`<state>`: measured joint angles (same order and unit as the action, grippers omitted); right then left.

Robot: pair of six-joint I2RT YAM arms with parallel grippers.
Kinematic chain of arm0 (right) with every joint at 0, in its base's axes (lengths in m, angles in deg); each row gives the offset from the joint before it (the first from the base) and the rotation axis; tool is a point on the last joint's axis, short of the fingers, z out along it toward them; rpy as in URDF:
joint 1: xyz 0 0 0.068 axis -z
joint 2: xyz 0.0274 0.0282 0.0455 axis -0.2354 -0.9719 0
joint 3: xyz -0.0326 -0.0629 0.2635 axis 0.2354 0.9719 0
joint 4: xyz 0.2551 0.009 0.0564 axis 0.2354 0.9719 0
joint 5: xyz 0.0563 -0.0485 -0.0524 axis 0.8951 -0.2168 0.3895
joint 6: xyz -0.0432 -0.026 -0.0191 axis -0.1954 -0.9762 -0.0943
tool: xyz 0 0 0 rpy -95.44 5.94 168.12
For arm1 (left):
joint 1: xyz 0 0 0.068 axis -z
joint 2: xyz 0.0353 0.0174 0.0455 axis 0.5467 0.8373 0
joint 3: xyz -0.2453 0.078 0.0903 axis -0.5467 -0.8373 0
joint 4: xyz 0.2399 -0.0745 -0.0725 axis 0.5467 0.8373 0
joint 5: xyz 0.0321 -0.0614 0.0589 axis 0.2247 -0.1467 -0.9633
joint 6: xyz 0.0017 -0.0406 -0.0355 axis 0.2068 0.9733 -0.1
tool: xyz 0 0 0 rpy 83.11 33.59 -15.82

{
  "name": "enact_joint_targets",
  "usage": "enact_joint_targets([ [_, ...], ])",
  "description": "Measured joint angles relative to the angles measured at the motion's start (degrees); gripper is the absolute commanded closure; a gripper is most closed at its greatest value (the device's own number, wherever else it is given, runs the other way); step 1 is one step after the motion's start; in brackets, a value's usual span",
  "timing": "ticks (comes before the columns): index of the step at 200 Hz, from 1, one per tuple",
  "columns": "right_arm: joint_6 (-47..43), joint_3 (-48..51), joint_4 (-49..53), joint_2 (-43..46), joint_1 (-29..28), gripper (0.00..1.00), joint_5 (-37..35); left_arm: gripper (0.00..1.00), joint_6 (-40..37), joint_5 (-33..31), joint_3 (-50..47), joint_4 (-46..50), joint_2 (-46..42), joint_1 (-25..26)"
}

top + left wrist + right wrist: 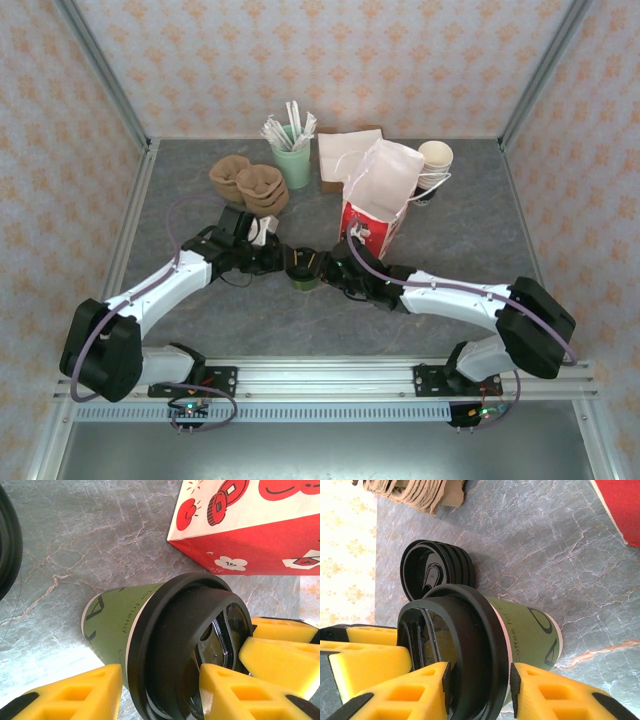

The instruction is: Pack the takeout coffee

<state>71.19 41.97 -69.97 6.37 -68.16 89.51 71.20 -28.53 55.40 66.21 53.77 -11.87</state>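
Observation:
The takeout coffee [303, 272], a short green paper cup [115, 625] with a black lid [175, 640], stands at the table's middle in front of the red bag [375, 215]. My left gripper [285, 262] comes from the left. In the left wrist view, the left gripper [160, 680] straddles the lid's rim, one finger against the cup wall and one on the lid top. My right gripper [325, 268] comes from the right. The right wrist view shows the right gripper [480, 685] pinching the cup's [530, 630] lid rim the same way. The right gripper's yellow fingers [280, 655] show across the lid.
A stack of loose black lids [437, 570] lies just behind the cup. Brown cardboard carriers [250, 182], a green cup of sticks [292, 150], napkins [345, 150] and stacked cream cups [435, 158] line the back. The red bag [250, 540] stands open close by.

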Motion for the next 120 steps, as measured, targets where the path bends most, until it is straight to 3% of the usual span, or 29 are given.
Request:
enact_joint_targets([
  [120,0.07,0.02,0.04,0.00,0.00,0.62,0.00,0.56,0.66,0.39,-3.08,-5.60,-0.83,0.00],
])
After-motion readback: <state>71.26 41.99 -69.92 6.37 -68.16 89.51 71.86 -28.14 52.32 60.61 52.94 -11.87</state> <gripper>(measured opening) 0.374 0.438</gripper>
